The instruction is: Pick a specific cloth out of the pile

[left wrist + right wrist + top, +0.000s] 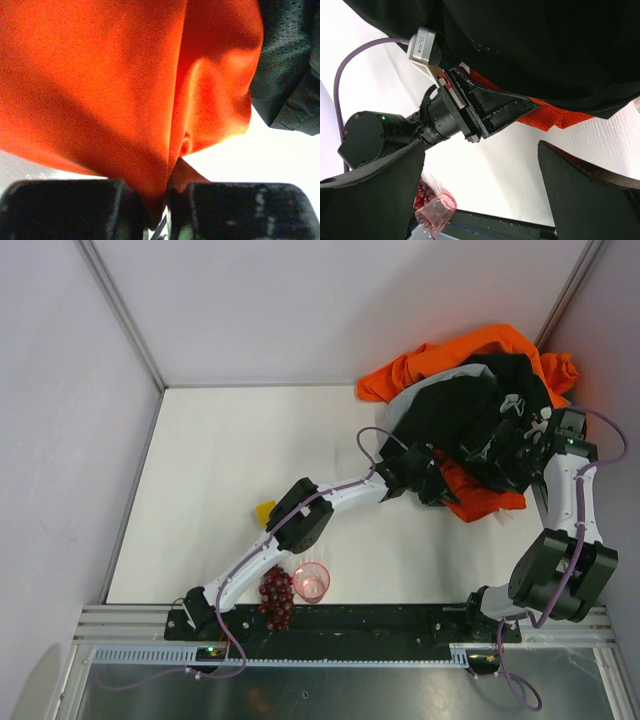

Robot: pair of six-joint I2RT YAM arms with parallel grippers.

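The pile lies at the back right: a large bright orange garment (470,352), a black garment (465,415) and a light grey one (408,402). The small orange-red cloth (482,500) sticks out from under the black garment's near edge. My left gripper (440,485) is shut on the cloth (125,85), with a fold pinched between its fingers (65,210). It shows in the right wrist view (492,112) biting the cloth (545,119). My right gripper (515,445) hovers over the black garment (545,45), open and empty (482,172). The cord is hidden.
A pink plastic cup (311,581) and a bunch of red grapes (277,597) lie near the table's front edge by the left arm's base. A small yellow object (264,510) sits left of the left arm. Walls close in the back and both sides.
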